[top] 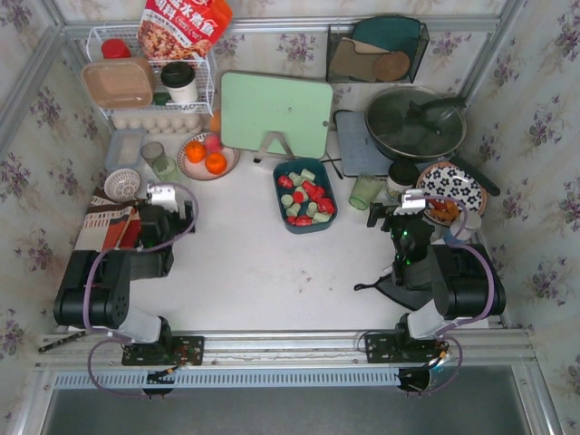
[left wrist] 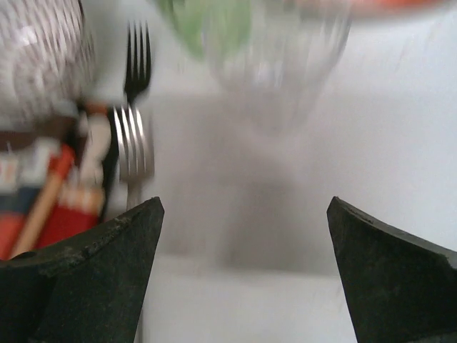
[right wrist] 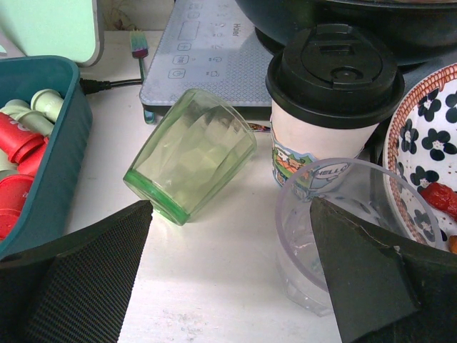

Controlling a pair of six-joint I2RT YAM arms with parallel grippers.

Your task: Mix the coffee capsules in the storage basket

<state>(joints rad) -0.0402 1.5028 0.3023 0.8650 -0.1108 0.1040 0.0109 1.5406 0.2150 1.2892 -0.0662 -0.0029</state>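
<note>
The dark teal storage basket [top: 304, 224] stands at the table's middle, holding several red and pale green coffee capsules [top: 305, 195]. In the right wrist view the basket [right wrist: 53, 171] fills the left edge, with capsules [right wrist: 21, 139] inside. My right gripper [top: 399, 207] is right of the basket, open and empty [right wrist: 230, 207], low over the table. A tilted green glass cup [right wrist: 189, 153] lies just ahead of it. My left gripper [top: 163, 188] is far left of the basket, open and empty [left wrist: 244, 207]. Its view is blurred.
A clear plastic cup [right wrist: 335, 236] stands against my right finger, with a lidded paper coffee cup [right wrist: 328, 107] behind it. A patterned plate [top: 453, 186], pan [top: 415, 122] and induction hob [right wrist: 207, 50] are right. Forks [left wrist: 132, 136], clear glasses [top: 156, 159] and a plate of oranges [top: 207, 156] are near the left gripper.
</note>
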